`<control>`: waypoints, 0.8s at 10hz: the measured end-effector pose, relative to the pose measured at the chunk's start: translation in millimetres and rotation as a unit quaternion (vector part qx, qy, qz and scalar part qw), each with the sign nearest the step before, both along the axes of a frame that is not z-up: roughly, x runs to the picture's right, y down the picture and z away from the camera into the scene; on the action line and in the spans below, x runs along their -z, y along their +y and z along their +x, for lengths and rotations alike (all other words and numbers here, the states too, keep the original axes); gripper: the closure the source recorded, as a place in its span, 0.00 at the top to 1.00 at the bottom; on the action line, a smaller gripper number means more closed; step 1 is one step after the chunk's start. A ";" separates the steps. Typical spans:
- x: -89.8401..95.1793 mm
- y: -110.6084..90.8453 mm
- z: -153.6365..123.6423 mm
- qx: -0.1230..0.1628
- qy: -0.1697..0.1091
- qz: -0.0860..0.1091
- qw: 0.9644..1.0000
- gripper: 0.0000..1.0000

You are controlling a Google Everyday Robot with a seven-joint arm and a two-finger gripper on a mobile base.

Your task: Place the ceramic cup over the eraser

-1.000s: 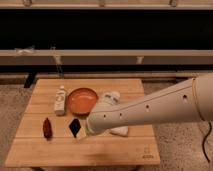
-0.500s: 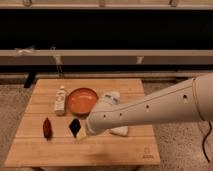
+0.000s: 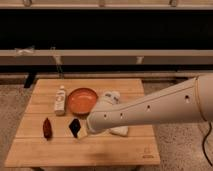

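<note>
The ceramic cup (image 3: 111, 96) is plain white and sits on the wooden table (image 3: 115, 150) just right of the orange bowl, its lower part hidden behind my arm. The eraser (image 3: 75, 126) is a small black diamond shape in front of the bowl. My white arm reaches in from the right across the table's middle. The gripper (image 3: 82, 132) is at the arm's end, well above the table and to the eraser's right. It is well in front of the cup and holds nothing that I can see.
An orange bowl (image 3: 82, 100) stands at the table's centre back. A slim white bottle (image 3: 60, 99) lies left of it. A dark red oblong thing (image 3: 47, 127) lies left of the eraser. A flat white lump (image 3: 119, 131) shows under my arm.
</note>
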State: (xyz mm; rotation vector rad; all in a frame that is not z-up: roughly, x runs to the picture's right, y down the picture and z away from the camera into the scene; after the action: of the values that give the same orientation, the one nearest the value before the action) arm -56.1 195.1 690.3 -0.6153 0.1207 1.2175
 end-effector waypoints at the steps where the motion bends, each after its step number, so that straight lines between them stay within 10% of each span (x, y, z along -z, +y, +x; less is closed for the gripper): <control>1: -5.5 -11.6 9.6 0.003 0.010 0.004 1.000 0.80; 8: -74.6 -99.5 84.8 0.020 0.071 0.013 0.997 0.80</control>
State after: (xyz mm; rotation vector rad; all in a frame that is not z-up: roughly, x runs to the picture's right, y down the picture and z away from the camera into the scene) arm 28.7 95.6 764.9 -0.5009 0.2358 1.2216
